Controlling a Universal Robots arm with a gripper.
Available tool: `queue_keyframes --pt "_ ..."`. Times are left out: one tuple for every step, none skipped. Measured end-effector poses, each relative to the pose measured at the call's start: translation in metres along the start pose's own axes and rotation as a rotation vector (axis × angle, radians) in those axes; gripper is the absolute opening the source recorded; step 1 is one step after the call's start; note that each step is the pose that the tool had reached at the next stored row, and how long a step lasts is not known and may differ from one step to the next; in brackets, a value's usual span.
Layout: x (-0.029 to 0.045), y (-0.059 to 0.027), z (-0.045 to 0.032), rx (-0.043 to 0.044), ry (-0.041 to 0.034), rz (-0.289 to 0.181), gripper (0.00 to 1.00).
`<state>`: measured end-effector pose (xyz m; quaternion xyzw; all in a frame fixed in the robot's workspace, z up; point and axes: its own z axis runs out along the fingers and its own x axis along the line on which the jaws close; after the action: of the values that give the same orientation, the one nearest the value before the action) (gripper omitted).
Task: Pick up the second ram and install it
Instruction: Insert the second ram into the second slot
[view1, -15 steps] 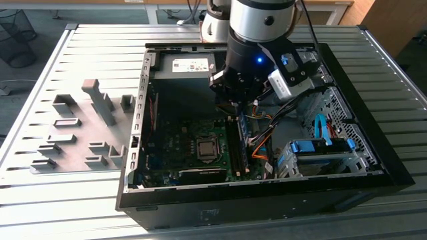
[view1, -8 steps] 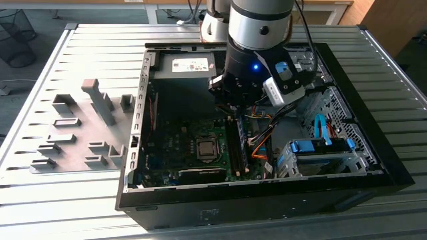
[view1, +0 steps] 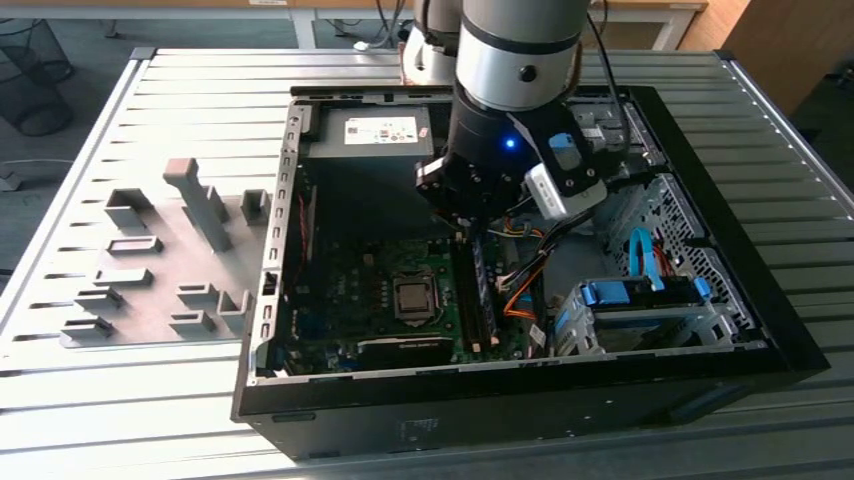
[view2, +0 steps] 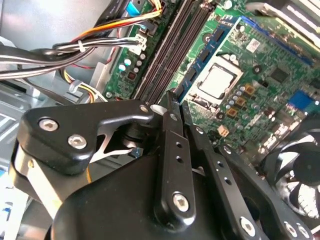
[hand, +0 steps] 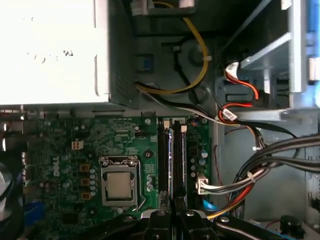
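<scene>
the ribbed grey metal desk (view1: 174, 400) carries an open black computer case (view1: 747, 330) lying on its side, so that its green motherboard (view1: 334, 300) faces up for access from above. beside the case, on the exterior view's left, stands a set of grey plastic fixture blocks (view1: 160, 270). the silver and black robot arm (view1: 514, 90) reaches straight down into the case. its black hand (view2: 177, 112) sits low over the long black memory slots (hand: 172, 160), next to the silver processor socket (hand: 119, 182). the hand's fingers (view2: 172, 145) stand close together, aligned with the slots. the second ram, a thin board, appears to lie edge-on in a slot (hand: 178, 160) just ahead of the fingertips; whether they grip it cannot be told.
</scene>
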<state>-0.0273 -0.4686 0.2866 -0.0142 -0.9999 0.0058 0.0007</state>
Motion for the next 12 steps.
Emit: queue_keyframes --pt "-0.0006 0.0000 0.0018 0.0001 0.0006 -0.007 0.14" --pt "-0.0011 0.0001 0.0037 0.0000 0.0009 -0.008 0.14" --pt "-0.0016 0.0001 0.0055 -0.0001 0.0010 -0.008 0.14" --pt "-0.0020 0.0002 0.0074 -0.0001 0.0012 -0.008 0.14" --pt "-0.0024 0.0002 0.0092 0.0000 0.0014 -0.008 0.14" --pt "-0.0026 0.0002 0.0109 0.0001 0.0014 -0.008 0.14" --pt "-0.0027 0.0002 0.0128 0.0000 0.0014 -0.008 0.14" --pt "-0.0028 0.0002 0.0146 0.0000 0.0015 -0.008 0.14" --pt "-0.0028 -0.0003 0.0164 -0.0001 0.0017 -0.008 0.14" --pt "-0.0029 -0.0010 0.0182 0.0000 0.0019 -0.008 0.14" --pt "-0.0030 -0.0021 0.0200 0.0001 0.0021 -0.008 0.14" --pt "-0.0029 -0.0030 0.0218 0.0000 0.0023 -0.008 0.14"
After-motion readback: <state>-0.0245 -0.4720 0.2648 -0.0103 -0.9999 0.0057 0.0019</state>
